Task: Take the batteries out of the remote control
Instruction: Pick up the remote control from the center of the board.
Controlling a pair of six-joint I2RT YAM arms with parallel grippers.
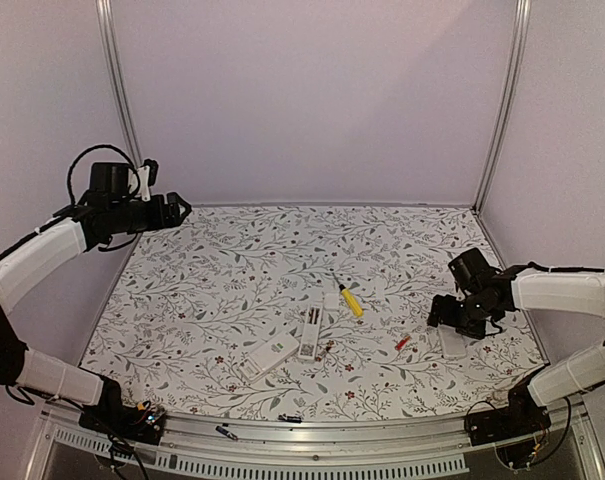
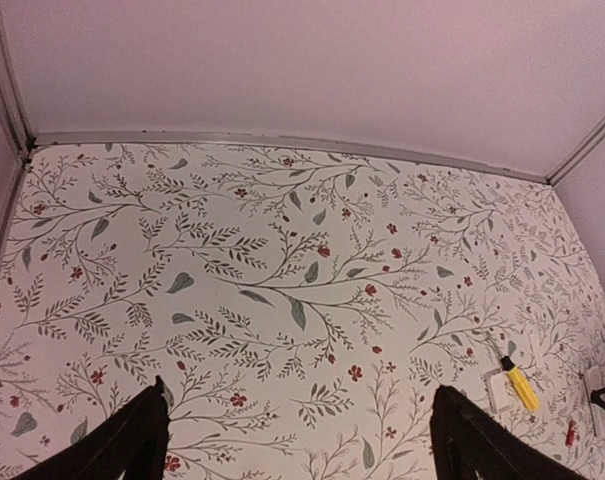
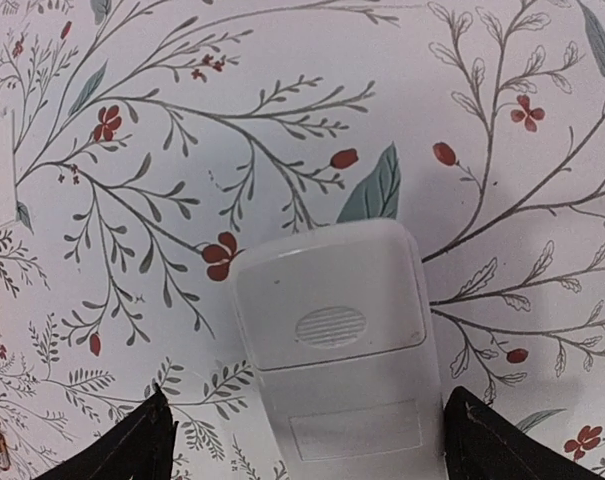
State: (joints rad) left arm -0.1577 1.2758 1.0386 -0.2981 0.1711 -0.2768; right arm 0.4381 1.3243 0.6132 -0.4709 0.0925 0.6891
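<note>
A white remote control (image 3: 332, 340) lies back-up on the flowered table, its ribbed battery cover closed. My right gripper (image 3: 307, 445) hangs open just above it, one finger on each side of the remote's near end, and nothing is held. From above, this gripper (image 1: 452, 315) sits over that remote (image 1: 454, 346) at the right. One red-orange battery (image 1: 402, 342) lies loose left of it. My left gripper (image 1: 179, 210) is raised at the far left, open and empty over bare table (image 2: 302, 445).
Two more white remotes (image 1: 267, 357) (image 1: 310, 333) lie near the table's middle front, with a small dark piece (image 1: 327, 350) beside them. A yellow-handled tool (image 1: 350, 299) lies behind them. Small dark bits (image 1: 225, 432) (image 1: 290, 418) rest on the front rail.
</note>
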